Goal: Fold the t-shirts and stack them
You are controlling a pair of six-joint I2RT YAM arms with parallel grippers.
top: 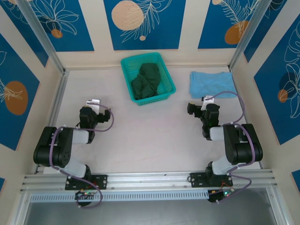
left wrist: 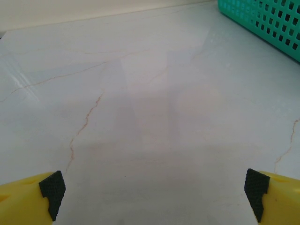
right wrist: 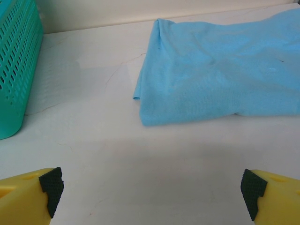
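Note:
A dark green t-shirt (top: 147,80) lies crumpled inside the teal mesh basket (top: 163,94) at the back middle of the table. A light sky-blue t-shirt (top: 211,84) (right wrist: 220,75) lies folded flat at the back right. My left gripper (top: 92,108) (left wrist: 152,197) rests low over bare table at the left, jaws wide open, nothing between its fingers (left wrist: 52,192). My right gripper (top: 199,108) (right wrist: 152,192) sits just in front of the blue shirt, also wide open and empty, its fingers (right wrist: 51,187) apart from the cloth.
The basket's corner (left wrist: 262,18) shows at the left wrist view's upper right, and its wall (right wrist: 14,70) stands at the right wrist view's left. Metal frame rails (top: 56,101) and patterned walls enclose the table. Bare marble-look surface (top: 150,136) lies between the arms.

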